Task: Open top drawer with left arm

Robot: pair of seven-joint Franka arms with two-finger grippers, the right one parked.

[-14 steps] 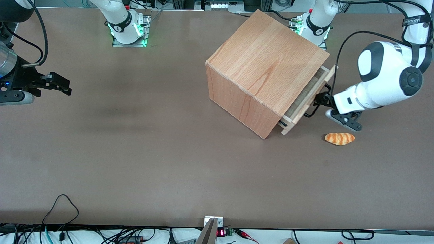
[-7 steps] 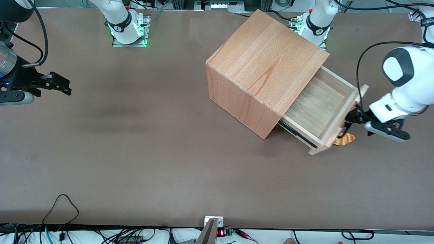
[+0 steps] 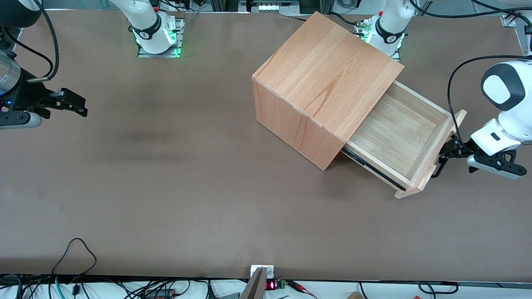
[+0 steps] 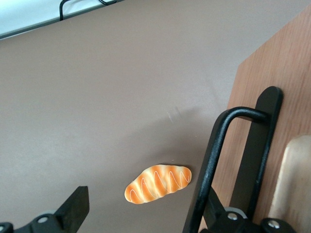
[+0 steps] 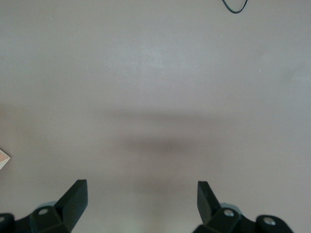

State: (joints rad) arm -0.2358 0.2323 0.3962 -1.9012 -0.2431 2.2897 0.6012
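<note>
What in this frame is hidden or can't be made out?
Bread roll: hidden in the front view by the top drawer; only the left wrist view shows it.
Gripper, open at the handle: the handle covers one finger's contact.
Drawer's inner end: under the cabinet top.

An orange striped bread roll (image 4: pixel 158 184) lies flat on the brown table (image 3: pixel 166 187) — alone on the bare surface, with loose black cables (image 3: pixel 75 249) trailing along the table's edge.

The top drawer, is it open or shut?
Open. The top drawer sticks far out of the cabinet, its empty wooden inside showing. The gripper is at its black handle.
</note>
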